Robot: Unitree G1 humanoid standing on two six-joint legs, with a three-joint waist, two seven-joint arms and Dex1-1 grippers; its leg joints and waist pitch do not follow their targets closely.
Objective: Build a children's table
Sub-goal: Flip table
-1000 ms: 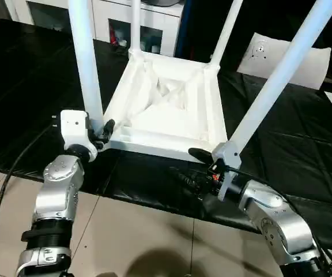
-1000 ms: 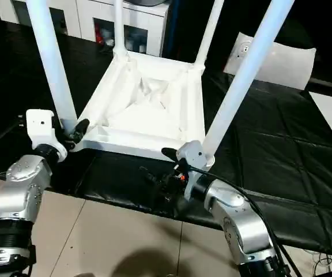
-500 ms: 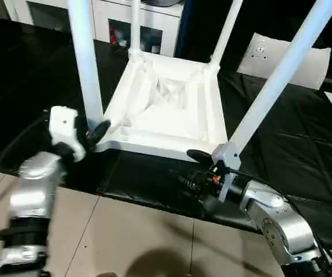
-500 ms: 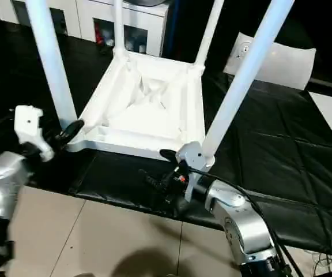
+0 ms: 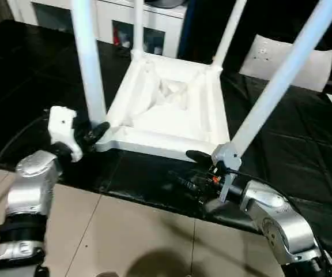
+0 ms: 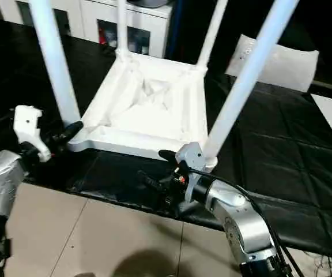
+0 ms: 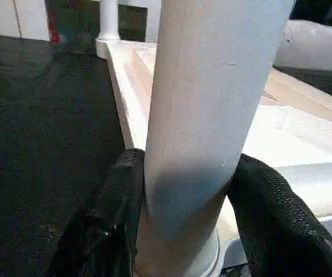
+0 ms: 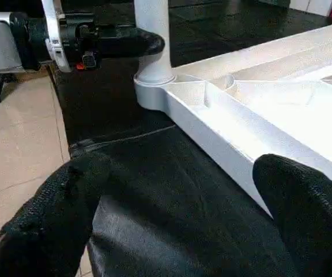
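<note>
Setting: an indoor robot test or lab room. Evidence:
- The bench (image 5: 33, 81) is low and covered with a creased black sheet, taped in sections.
- The floor (image 5: 125, 236) at the near side is laid with large glossy beige tiles.
- At the far side stands a white cabinet (image 5: 105, 17) with dark glass-fronted compartments holding small items too small to identify.
- A black cable (image 5: 2, 164) hangs loose at the near left.

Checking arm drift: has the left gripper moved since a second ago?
Yes. The left gripper has swung out toward the picture's left and stayed out there, its fingertips still at the white plastic table leg, its black fingers now either side of its base.
</note>
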